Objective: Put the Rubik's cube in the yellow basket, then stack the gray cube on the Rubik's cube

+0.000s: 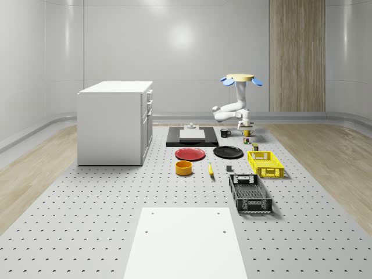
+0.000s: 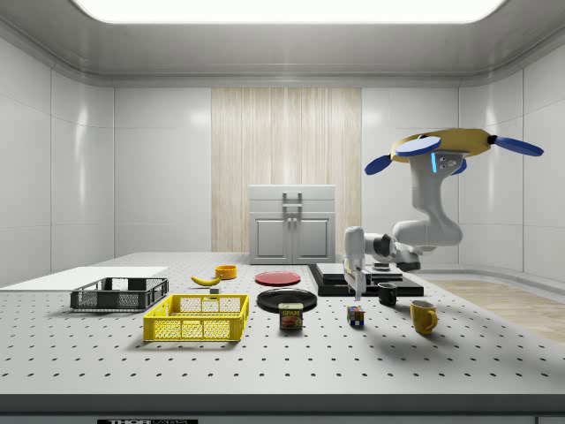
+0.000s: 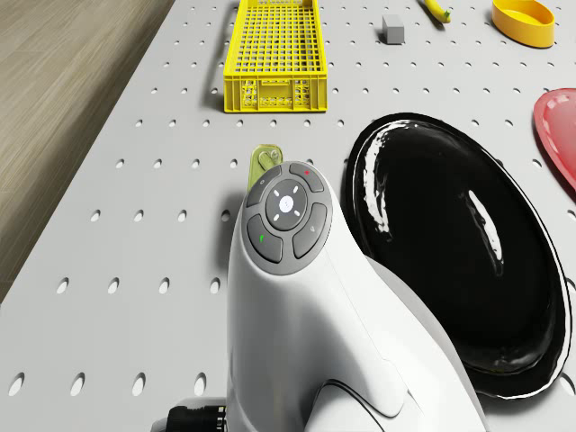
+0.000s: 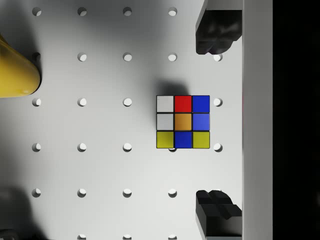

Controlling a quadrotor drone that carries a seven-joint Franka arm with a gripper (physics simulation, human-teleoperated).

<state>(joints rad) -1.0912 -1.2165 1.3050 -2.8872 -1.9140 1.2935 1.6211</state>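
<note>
A drone [image 2: 450, 141] hovers above the table's [image 1: 87, 221] far end, arm bent down so the gripper [image 4: 217, 120] hangs over the Rubik's cube [image 4: 183, 122]; jaws apart, seemingly astride it for a grasp; the cube rests on the table, well apart from the basket [image 1: 265, 163]; gray cube [image 3: 392, 28] nearby.

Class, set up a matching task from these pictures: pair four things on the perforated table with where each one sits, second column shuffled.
Things:
1. multicoloured Rubik's cube
2. yellow mesh basket
3. small gray cube
4. open two-finger gripper

Places:
A. between the yellow basket and the banana
B. hanging just above the Rubik's cube
C. on the table below the gripper
D. next to the black mesh basket

Pairs: 1-C, 2-D, 3-A, 4-B
</note>
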